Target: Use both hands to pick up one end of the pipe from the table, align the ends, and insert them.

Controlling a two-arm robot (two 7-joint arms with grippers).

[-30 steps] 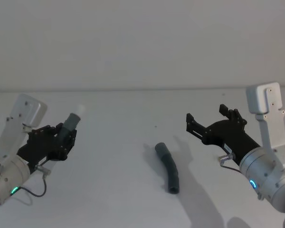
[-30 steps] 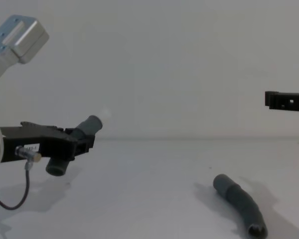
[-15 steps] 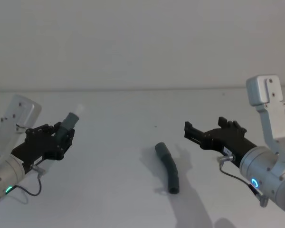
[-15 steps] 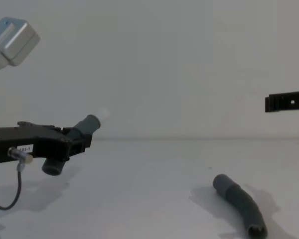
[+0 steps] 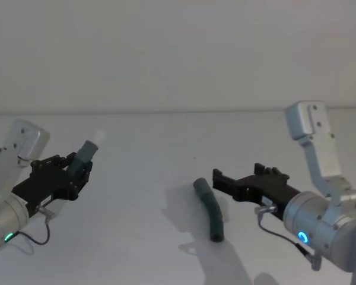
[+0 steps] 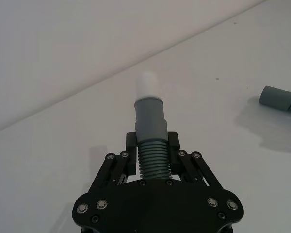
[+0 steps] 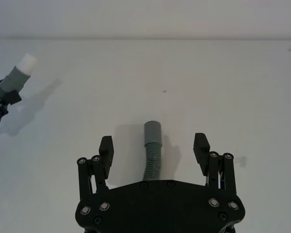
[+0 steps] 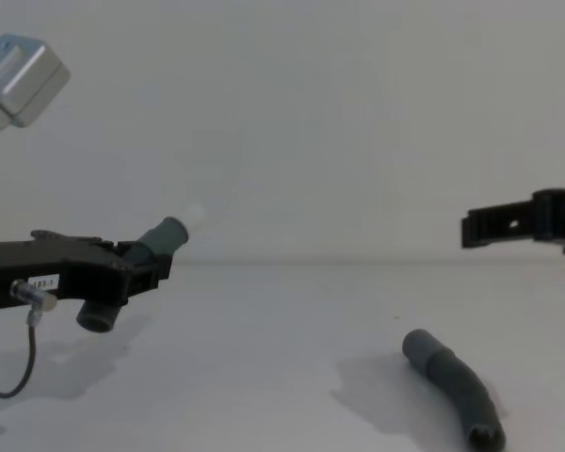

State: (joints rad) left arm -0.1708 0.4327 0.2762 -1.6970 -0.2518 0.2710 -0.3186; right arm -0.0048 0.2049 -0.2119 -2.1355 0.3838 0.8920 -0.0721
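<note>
Head view: the left claw (image 5: 77, 169) is clamped around a ribbed grey hose piece (image 5: 83, 157) and holds it clear of the white bench (image 5: 136, 237). The hose's white tapered tip (image 5: 98, 135) sticks out beyond the fingertips. The right claw (image 5: 236, 171) is spread wide and grips nothing. The second hose piece (image 5: 212, 208) lies curved on the bench, just beside this claw on the side toward the left claw.

Left wrist view: the fingers pinch the ribbed part just behind the smooth grey cuff (image 6: 149, 116). Cuff and white tip project straight ahead of the claw.

Right wrist view: the fingers stand far apart. The second hose piece runs between them and touches neither, its smooth end pointing ahead past the fingertips.

Chest view: the held piece is tilted, its white tip raised and its open end hanging beneath the left claw. The right claw hangs in the air above the second hose piece, apart from it.
</note>
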